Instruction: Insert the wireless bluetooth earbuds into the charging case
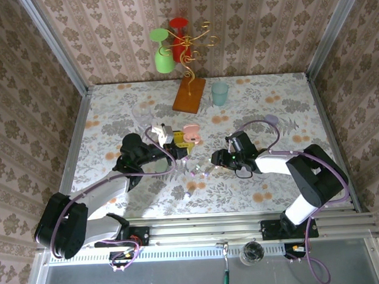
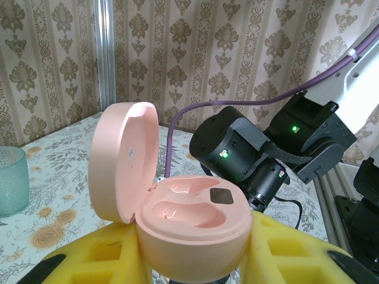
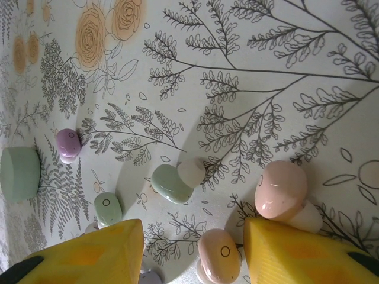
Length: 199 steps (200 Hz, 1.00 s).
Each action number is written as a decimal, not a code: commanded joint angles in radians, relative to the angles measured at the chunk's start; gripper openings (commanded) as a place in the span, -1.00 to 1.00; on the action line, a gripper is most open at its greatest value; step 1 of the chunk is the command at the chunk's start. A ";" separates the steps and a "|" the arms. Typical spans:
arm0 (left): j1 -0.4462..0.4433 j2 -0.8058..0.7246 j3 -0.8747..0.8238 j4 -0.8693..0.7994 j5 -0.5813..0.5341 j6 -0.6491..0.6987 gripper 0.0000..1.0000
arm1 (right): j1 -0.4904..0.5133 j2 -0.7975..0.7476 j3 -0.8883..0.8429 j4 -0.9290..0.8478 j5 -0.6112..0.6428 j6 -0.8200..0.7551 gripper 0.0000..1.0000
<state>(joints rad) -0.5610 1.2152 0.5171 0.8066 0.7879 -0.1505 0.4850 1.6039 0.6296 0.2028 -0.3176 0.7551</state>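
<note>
The earbuds lie loose on the surface (image 3: 278, 83) beneath the right pincer (image 3: 192, 234), whose fingers stand apart astride one pink earbud (image 3: 219, 255). Also there: a second pink earbud (image 3: 280, 189), two green earbuds (image 3: 108, 208) and one purple earbud (image 3: 68, 144). Tiny, glossy and rounded, they look light and slippery, so pinch across the fat body. The left pincer (image 2: 192, 263) is clamped on the one open pink charging case (image 2: 189, 219).

overhead view down on the table (image 1: 148, 203), two close wrist views on its floral top
</note>
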 commanded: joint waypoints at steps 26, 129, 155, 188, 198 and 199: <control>0.009 -0.029 -0.012 0.014 0.010 0.023 -0.39 | 0.004 0.028 0.006 0.030 -0.023 -0.005 -0.17; 0.009 -0.021 -0.017 0.016 0.005 0.031 -0.39 | 0.003 0.013 -0.024 0.001 -0.077 -0.053 -0.35; 0.009 -0.014 -0.017 0.019 0.005 0.030 -0.39 | 0.005 0.028 -0.018 -0.003 -0.103 -0.062 -0.35; 0.007 -0.007 -0.017 0.023 0.005 0.030 -0.39 | 0.006 0.039 -0.012 0.002 -0.124 -0.065 -0.44; 0.007 -0.004 -0.017 0.025 0.005 0.030 -0.39 | 0.006 0.040 -0.010 0.001 -0.124 -0.068 -0.48; 0.007 -0.003 -0.017 0.025 0.004 0.030 -0.39 | 0.006 0.041 -0.010 0.001 -0.124 -0.068 -0.48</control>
<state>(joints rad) -0.5610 1.2144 0.5098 0.8070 0.7879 -0.1379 0.4850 1.6264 0.6147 0.2142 -0.4103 0.7078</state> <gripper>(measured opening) 0.352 0.274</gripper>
